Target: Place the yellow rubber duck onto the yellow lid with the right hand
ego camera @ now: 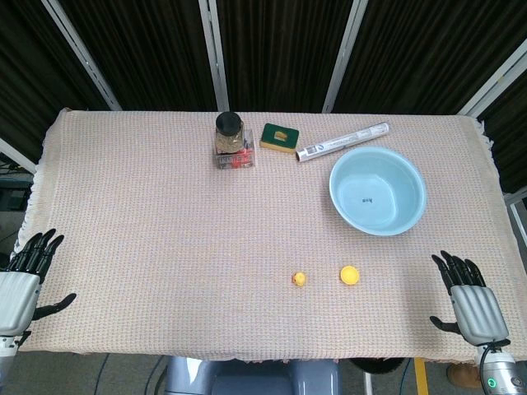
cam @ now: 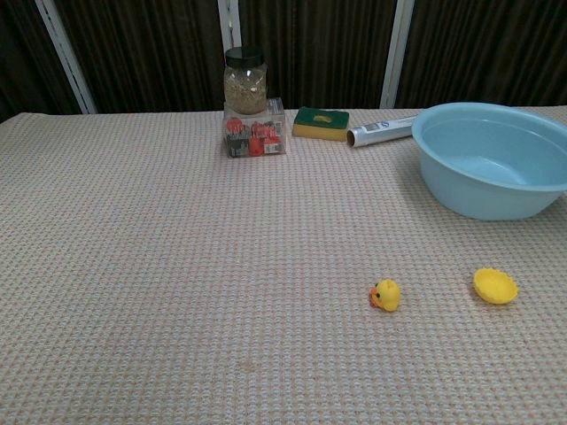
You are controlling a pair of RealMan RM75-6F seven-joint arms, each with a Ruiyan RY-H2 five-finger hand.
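Worktop (ego camera: 165,247): covered by a woven cloth; its near edge runs along the bottom of the head view, between the two robot hands.
Duck (ego camera: 300,279): upright on the cloth near the near edge, just left of the lid, apart from it.
Lid (ego camera: 350,274): lies with its hollow side up, between the duck and the right robot hand.
Open room: bare cloth spans the whole left half and the middle of the worktop; bare cloth also lies between lid and right robot hand.
Basin (ego camera: 378,191): behind the lid, right of centre.
Far row: jar (ego camera: 230,132) on a clear box (ego camera: 235,156), sponge (ego camera: 280,137), tube (ego camera: 342,141), all near the far edge.
Right robot hand (ego camera: 469,301): released, fingers spread and pointing away, at the near right corner, grasping nothing.
Left robot hand (ego camera: 25,280): released, fingers spread, at the near left edge, thumb over the cloth.
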